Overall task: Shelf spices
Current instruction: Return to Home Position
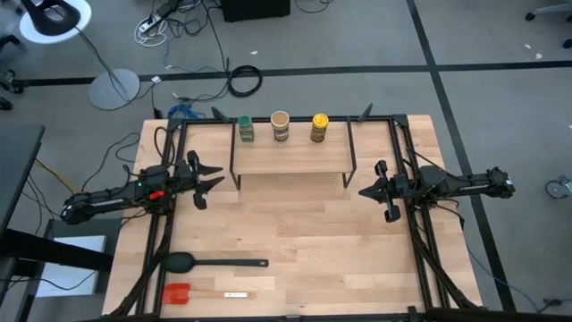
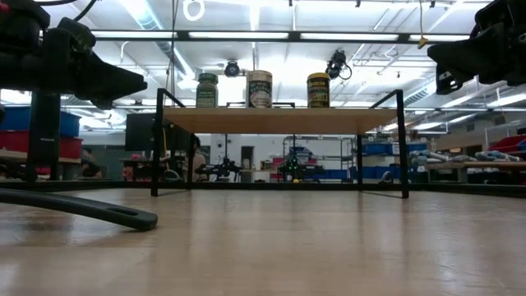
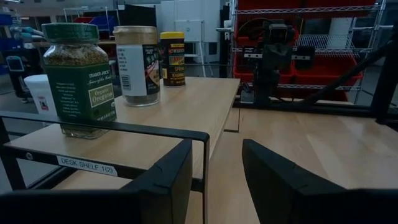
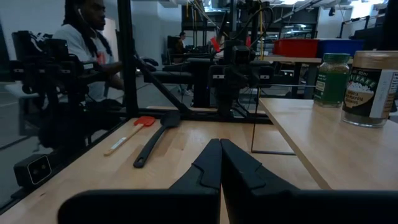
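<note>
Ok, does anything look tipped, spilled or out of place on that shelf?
Nothing stands out. The green-lidded jar, tan-topped jar and yellow-lidded jar stand upright in a row on the shelf, nothing spilled. The left gripper and right gripper hang clear on either side.

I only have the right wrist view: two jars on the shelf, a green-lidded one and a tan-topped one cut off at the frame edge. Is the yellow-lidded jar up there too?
Observer: Yes. In the high view the yellow-lidded jar stands upright on the shelf, next to the tan-topped jar, on the right arm's side of the row.
Operator: And where is the left tool? I can't make it out from here.
Observer: The left tool is open and holds nothing. It is just off the shelf's left end, apart from it.
</note>
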`<control>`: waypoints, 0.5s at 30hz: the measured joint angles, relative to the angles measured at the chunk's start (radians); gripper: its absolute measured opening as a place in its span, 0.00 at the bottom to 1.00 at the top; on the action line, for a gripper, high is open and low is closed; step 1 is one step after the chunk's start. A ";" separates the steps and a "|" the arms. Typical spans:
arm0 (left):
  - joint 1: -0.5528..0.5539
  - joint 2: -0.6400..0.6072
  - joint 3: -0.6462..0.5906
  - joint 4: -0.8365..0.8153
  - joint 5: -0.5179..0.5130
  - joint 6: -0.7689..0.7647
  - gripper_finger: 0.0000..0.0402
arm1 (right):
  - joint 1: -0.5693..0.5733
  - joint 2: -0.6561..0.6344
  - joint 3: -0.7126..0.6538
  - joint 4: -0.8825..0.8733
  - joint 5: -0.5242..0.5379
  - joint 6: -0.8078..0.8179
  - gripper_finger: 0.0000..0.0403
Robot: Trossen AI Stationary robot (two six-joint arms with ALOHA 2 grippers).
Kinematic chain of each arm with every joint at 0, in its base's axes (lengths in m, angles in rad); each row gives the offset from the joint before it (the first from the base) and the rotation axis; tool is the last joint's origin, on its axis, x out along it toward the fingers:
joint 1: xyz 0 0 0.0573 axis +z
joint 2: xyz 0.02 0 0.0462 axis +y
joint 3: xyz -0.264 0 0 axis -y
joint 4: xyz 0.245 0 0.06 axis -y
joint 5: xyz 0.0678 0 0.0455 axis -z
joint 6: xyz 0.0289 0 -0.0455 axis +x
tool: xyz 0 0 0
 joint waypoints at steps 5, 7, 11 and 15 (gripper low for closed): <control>0.000 0.000 0.000 0.000 0.000 0.000 0.36 | 0.000 0.000 0.000 0.000 0.000 0.000 0.01; 0.000 0.000 0.000 0.000 0.000 0.000 0.36 | 0.000 0.000 0.000 0.000 0.000 0.000 0.01; 0.000 0.000 0.000 0.000 0.000 0.000 0.36 | 0.000 0.000 0.000 0.000 0.000 0.000 0.01; 0.000 0.000 0.000 0.000 0.000 0.000 0.36 | 0.000 0.000 0.000 0.000 0.000 0.000 0.01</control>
